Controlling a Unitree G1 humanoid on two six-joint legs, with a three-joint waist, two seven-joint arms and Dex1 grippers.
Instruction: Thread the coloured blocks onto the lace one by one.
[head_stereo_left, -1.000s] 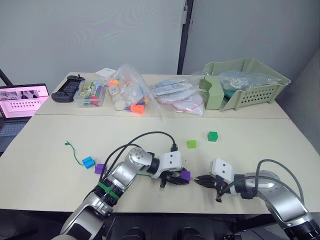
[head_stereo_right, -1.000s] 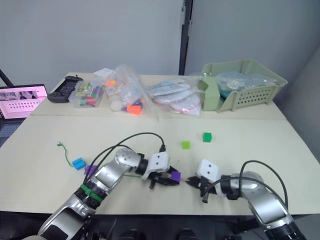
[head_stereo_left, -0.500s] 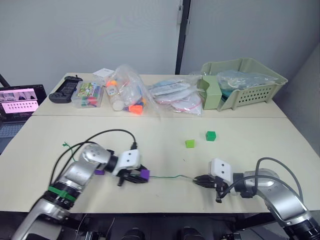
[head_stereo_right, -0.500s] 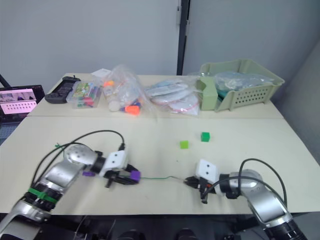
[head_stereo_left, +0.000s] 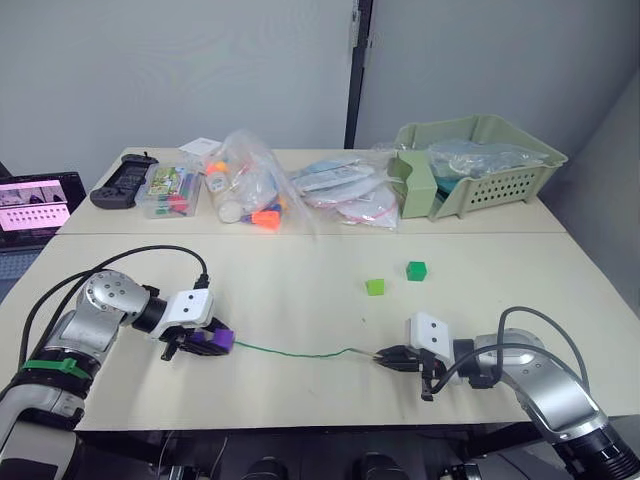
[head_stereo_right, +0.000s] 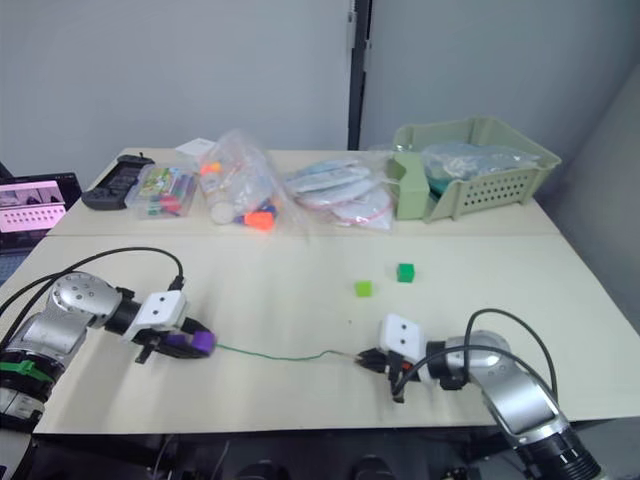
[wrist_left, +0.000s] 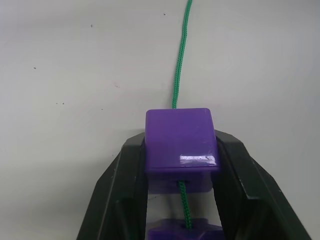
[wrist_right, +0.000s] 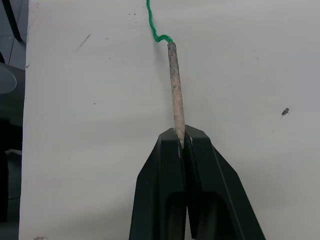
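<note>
My left gripper (head_stereo_left: 208, 343) is closed on a purple block (wrist_left: 181, 141), with the lace (head_stereo_left: 290, 352) running straight through its hole; in the left wrist view a second purple block (wrist_left: 186, 232) sits on the cord just behind it. My right gripper (wrist_right: 182, 145) is pinched tight on the lace's stiff pale tip (wrist_right: 175, 90), jaws fully together.

Between the two grippers the lace lies across the worktop (head_stereo_left: 300, 290) as one long line from my left to my right, nearly straight, with a small kink just before the tip. That line is the axis that matters: the held block slides along it, away from the tip, so I judge that the next move is to open my left gripper and let go of it.

The light green block (head_stereo_left: 375, 287) and the dark green block (head_stereo_left: 416, 270) rest apart from each other on the worktop, beyond the lace and toward my right side, so my right arm is nearer to them. They are not yet threaded.

The worktop is pale and flat. At its far edge sit clear bags of toys (head_stereo_left: 250, 190), a green basket (head_stereo_left: 480, 165) and a black controller (head_stereo_left: 118, 185); a laptop (head_stereo_left: 35, 200) stands off to my left.
</note>
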